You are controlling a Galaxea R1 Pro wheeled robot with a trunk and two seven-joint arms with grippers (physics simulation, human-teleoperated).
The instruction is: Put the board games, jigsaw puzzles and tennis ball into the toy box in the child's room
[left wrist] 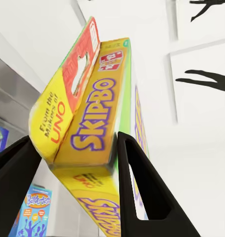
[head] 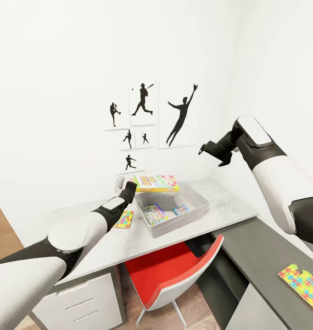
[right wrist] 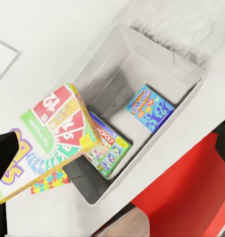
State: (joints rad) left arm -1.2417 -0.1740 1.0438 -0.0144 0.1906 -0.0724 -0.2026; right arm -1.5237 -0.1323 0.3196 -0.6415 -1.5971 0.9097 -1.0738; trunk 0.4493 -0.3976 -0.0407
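Note:
My left gripper [head: 130,187] [left wrist: 75,168] is shut on the yellow-edged Skip-Bo board game [head: 156,183] [left wrist: 92,113] [right wrist: 53,136] and holds it tilted above the back left rim of the toy box [head: 200,201] [right wrist: 191,74]. In the grey box lie the Monopoly board game [head: 155,214] [right wrist: 108,148] and a small blue game box [head: 180,210] [right wrist: 149,107]. One jigsaw puzzle [head: 124,219] [right wrist: 48,181] lies on the pale table [head: 230,206] left of the box. Another jigsaw puzzle [head: 303,282] lies on the dark lower section. My right gripper [head: 206,149] hangs open high above the box. The tennis ball and bed are out of view.
A red chair [head: 175,270] [right wrist: 191,197] is tucked under the desk in front of the toy box. White drawers [head: 83,302] stand under the desk's left end. The white wall with baseball silhouettes [head: 142,114] rises close behind the table.

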